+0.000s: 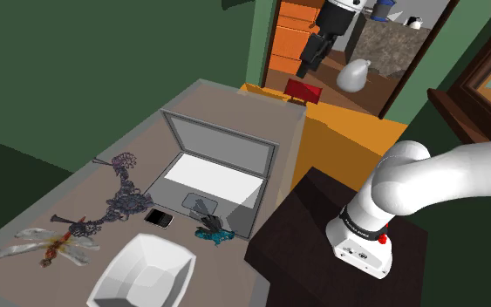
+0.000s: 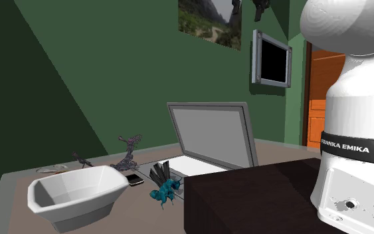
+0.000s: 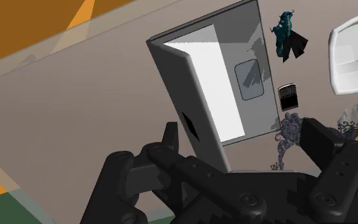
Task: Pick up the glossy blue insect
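Since the gripper (image 1: 307, 63) hangs high above the far end of the tabletop (image 1: 121, 131), well apart from everything on it, we judge the task to be at its very start, with the approach not yet made. In the wrist view the two black fingers (image 3: 320, 143) stand wide apart with nothing between them, so we hold nothing.

The glossy blue insect (image 1: 213, 232) lies near the tabletop edge that faces the stand (image 1: 322, 235), just beside the front corner of the open laptop (image 1: 217, 170). Its body is teal-blue and its wings are dark. We cannot tell whether a wing touches the laptop's base. A small black phone (image 1: 158, 217) lies just beside the insect on its other side. Farther toward the opposite edge are a tangled purple-grey figure (image 1: 121, 196) and a pale-winged dragonfly (image 1: 51, 246).

As we judge it, the next move calls for a long descent toward that stand-side edge. The fingers should turn to straddle the insect's narrow body rather than its spread wings, and they must keep clear of the laptop's raised screen. The insect sits low, so we would come down close to the tabletop before closing.

We see one container, a white bowl (image 1: 143, 272) at the tabletop corner nearest the shoulder camera. It is near the insect but apart from it, and we see nothing in it.
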